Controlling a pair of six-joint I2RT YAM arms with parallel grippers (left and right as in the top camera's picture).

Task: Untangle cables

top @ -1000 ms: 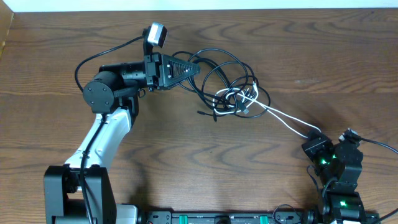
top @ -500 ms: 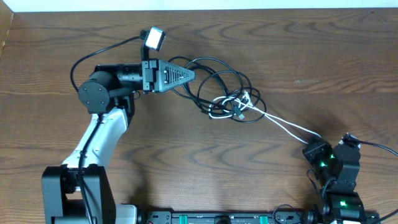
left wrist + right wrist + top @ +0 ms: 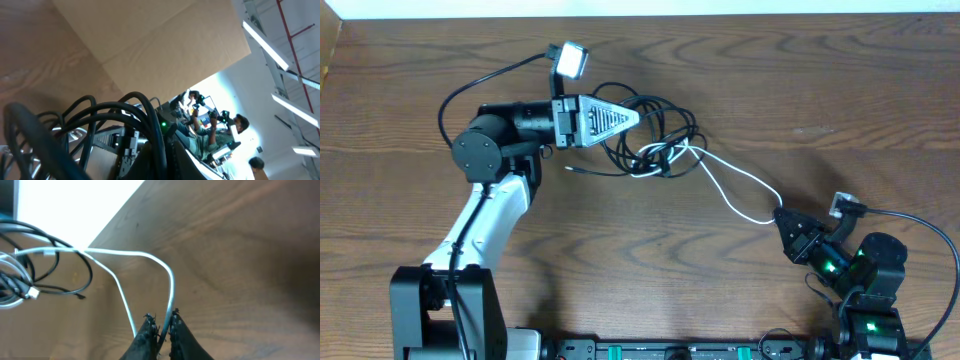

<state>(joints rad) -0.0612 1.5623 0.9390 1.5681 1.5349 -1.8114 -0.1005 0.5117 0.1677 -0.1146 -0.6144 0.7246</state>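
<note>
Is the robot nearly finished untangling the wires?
Not yet. Done: a long part of the white cable hangs in the air between the grippers, clear of the knot. In hand: the left gripper is shut on the black cables, and the white cable runs between the right gripper's fingertips. Left: the black loops and the white cable's other end cross in one clump beside the left gripper.
</note>
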